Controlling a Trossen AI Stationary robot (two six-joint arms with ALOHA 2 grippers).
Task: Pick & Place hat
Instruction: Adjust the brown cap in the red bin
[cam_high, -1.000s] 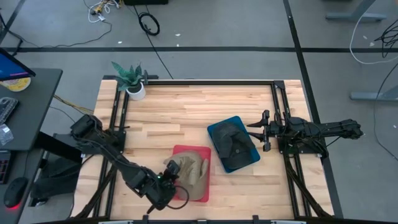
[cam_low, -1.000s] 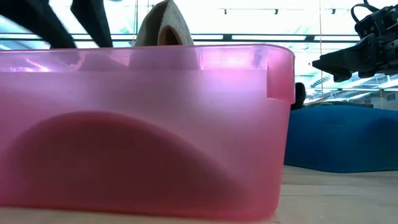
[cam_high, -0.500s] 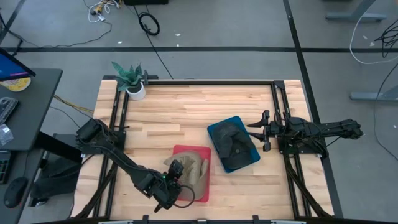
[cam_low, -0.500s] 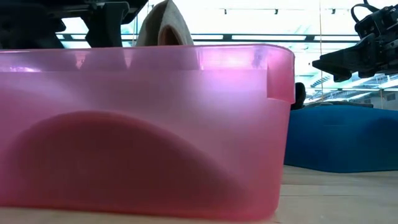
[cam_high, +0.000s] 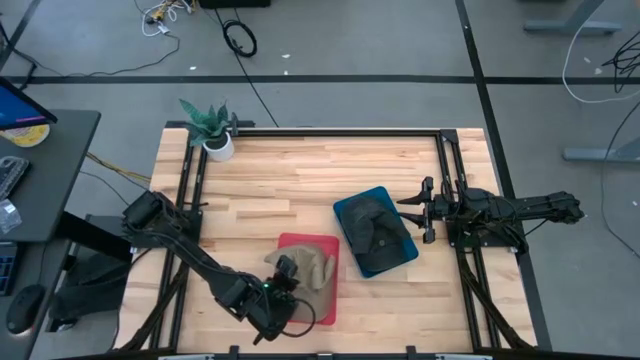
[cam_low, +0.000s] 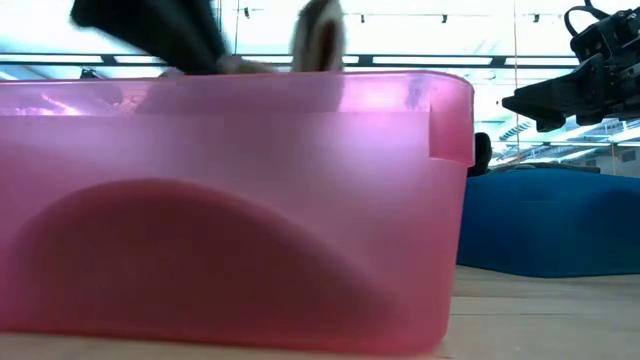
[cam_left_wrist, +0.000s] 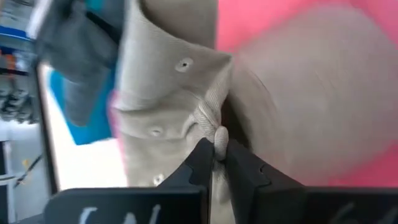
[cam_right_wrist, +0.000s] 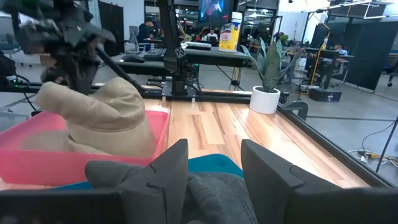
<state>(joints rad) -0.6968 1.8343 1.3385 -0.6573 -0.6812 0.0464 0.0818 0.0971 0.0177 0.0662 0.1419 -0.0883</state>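
A tan hat (cam_high: 303, 272) lies bunched in the pink bin (cam_high: 322, 246) near the table's front edge. My left gripper (cam_high: 284, 274) is over the bin's left part, shut on the hat. In the low view a tan strip of the hat (cam_low: 318, 38) sticks up above the pink bin (cam_low: 230, 210), beside my left gripper (cam_low: 150, 25). A dark grey hat (cam_high: 378, 232) rests in the blue bin (cam_high: 345, 208) to the right. My right gripper (cam_high: 421, 210) hovers open at that bin's right edge, its fingers (cam_right_wrist: 169, 167) pointing toward the grey hat (cam_right_wrist: 211, 186). My left gripper pinches a bunched fold of the tan hat's cloth (cam_left_wrist: 217, 134) between its two fingertips (cam_left_wrist: 203, 151), beside the eyelets. It comes from the table's near left, slanting down. The rest of the hat lies in the pink bin.
A potted plant (cam_high: 212, 128) stands at the table's far left corner. Black frame rails (cam_high: 190, 190) run along the table's left and right sides. Bare wood (cam_high: 300, 180) lies between the bins and the far edge.
My left gripper has moved a little to the right onto the tan hat and has shut on a fold of it. The hat's near part lies about as before.
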